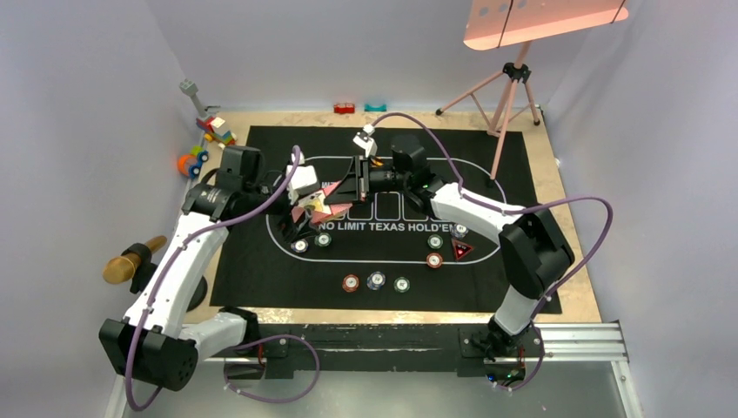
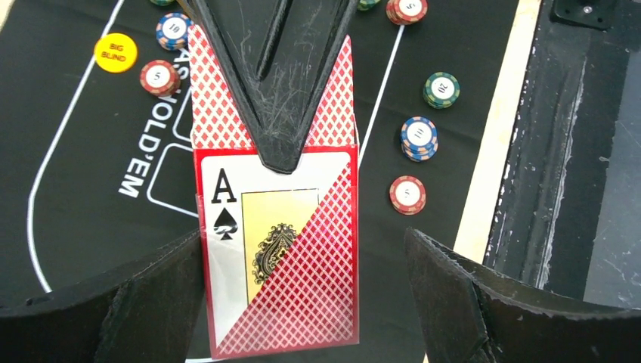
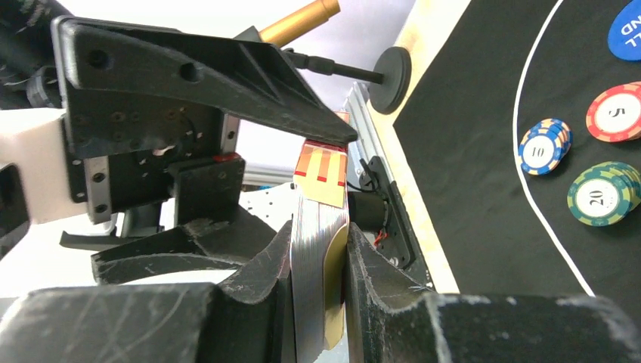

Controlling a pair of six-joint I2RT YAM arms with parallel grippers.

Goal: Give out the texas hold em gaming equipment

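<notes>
Right gripper [image 3: 321, 240] clenched on deck [image 3: 323, 170], above mat [image 1: 261, 261], 9 o'clock of its centre | left gripper [image 2: 302, 242] released wide, fingers [image 2: 484, 302] flanking deck | chips [image 1: 376, 280] on mat, 4–6 o'clock of deck | step: dealing cards | next: left pinches only the ace [image 2: 227, 257], draws clear

black mat [image 1: 261, 270] on wooden board [image 1: 278, 118]; toy blocks [image 1: 218, 129] far-left; gold microphone [image 1: 130, 259] left; pink tripod [image 1: 519, 72] far-right
</notes>
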